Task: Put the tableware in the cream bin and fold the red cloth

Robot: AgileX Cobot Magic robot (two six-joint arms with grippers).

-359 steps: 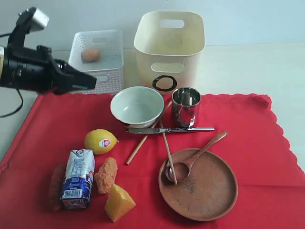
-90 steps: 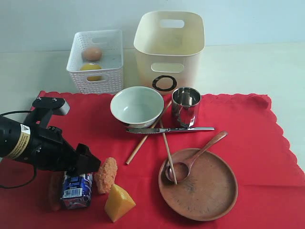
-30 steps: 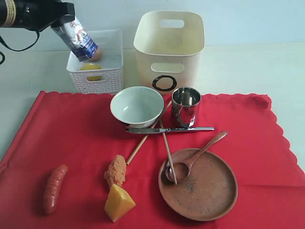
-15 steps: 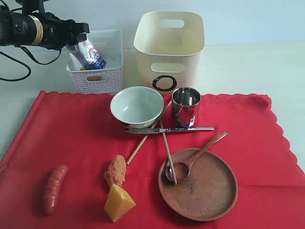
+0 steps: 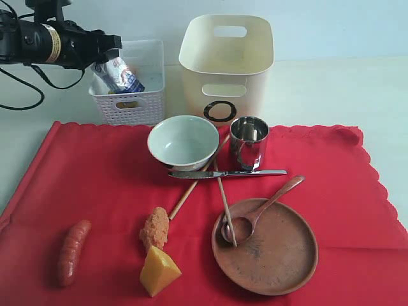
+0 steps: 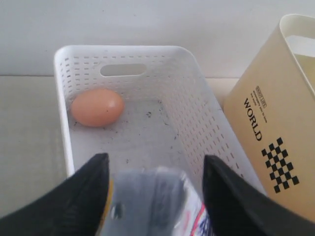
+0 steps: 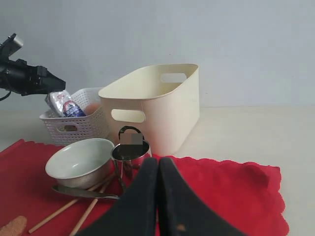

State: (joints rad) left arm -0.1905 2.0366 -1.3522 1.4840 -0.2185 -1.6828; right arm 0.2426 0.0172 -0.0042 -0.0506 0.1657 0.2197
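Pale wall (image 5: 319, 25), cream tabletop (image 5: 331, 89), red cloth (image 5: 115, 178)

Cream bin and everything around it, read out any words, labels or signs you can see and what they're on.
"WORLD": black print on the cream bin side; the smaller line above it is unreadable.
Black ring, no letters: the bin's front.
Milk carton: print too blurred to read.
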